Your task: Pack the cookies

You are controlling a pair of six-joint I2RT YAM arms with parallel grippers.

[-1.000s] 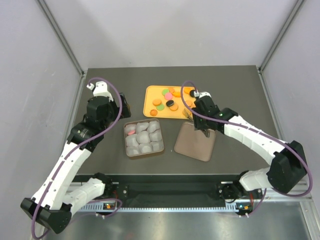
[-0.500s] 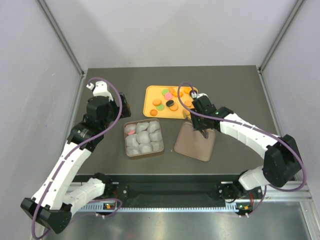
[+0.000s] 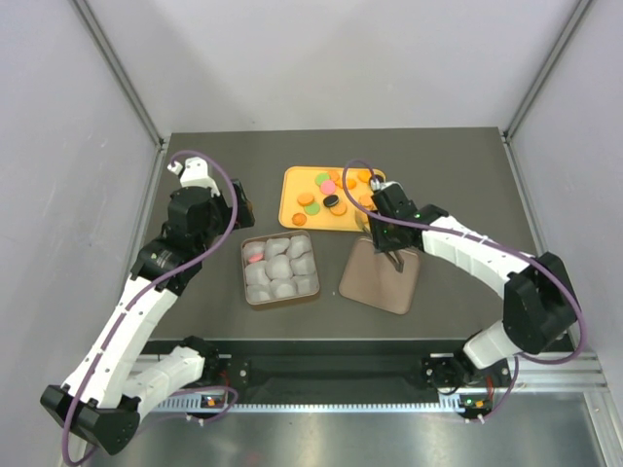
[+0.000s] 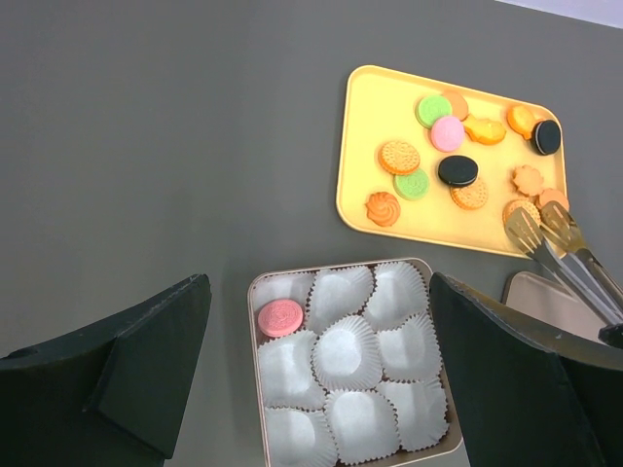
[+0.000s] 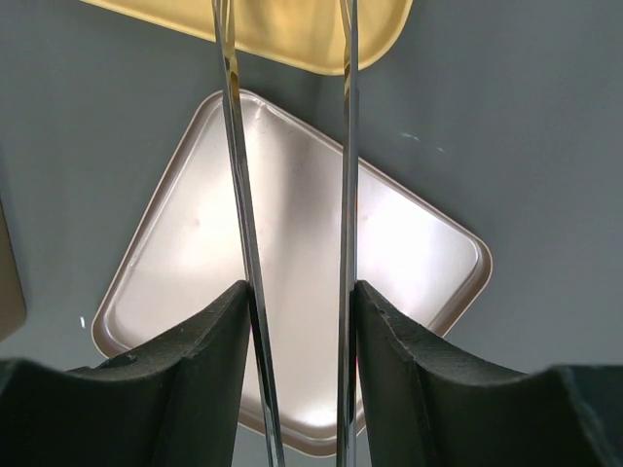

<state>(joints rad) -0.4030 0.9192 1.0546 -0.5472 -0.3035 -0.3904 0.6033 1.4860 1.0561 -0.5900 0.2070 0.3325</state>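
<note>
Several cookies (image 3: 331, 193), orange, green, pink and black, lie on a yellow tray (image 3: 292, 209), also in the left wrist view (image 4: 433, 161). One pink cookie (image 4: 280, 317) sits in a corner cup of the tin box (image 3: 243, 277), which is lined with white paper cups. My right gripper (image 5: 300, 302) is shut on metal tongs (image 5: 237, 146). The tong tips (image 4: 540, 229) are slightly apart and empty at the tray's near right corner, beside orange cookies. My left gripper (image 4: 319, 282) is open and empty high over the table, off the box's far left corner.
The box's lid (image 3: 380, 277) lies upside down right of the box, under my right gripper; it also shows in the right wrist view (image 5: 292, 233). The yellow tray's edge (image 5: 321, 29) is just beyond it.
My right gripper has shifted slightly left and toward the tray with the tongs. The left arm has not moved.
</note>
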